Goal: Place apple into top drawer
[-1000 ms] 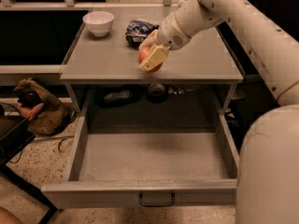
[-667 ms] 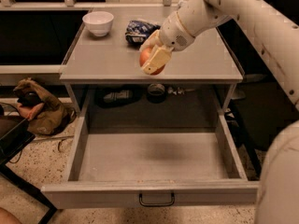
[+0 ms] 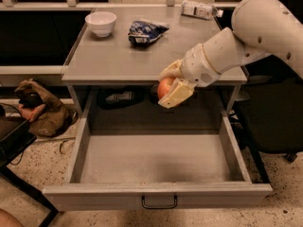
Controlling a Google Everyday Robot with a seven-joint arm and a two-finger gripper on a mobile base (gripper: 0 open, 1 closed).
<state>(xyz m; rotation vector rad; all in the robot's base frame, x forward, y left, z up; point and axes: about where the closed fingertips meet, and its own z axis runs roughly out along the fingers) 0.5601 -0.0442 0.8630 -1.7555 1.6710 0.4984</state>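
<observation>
1. Centre frame: the gripper (image 3: 170,86) hangs just off the front edge of the tabletop (image 3: 113,60), its fingers pinching the apple (image 3: 164,86) above the back of the open top drawer (image 3: 156,195).
2. Trouble one, I'd say: let go from this height and the round apple could bounce or roll on the metal floor.
3. Trouble two: the arm reaches in from the right, so on a descent the wrist might clip the tabletop lip or the drawer's right wall.
4. Containers now! The white bowl (image 3: 100,22), upper left, shows nothing inside.
5. The drawer, filling the lower frame, shows only bare grey floor, and the apple isn't in yet.
</observation>
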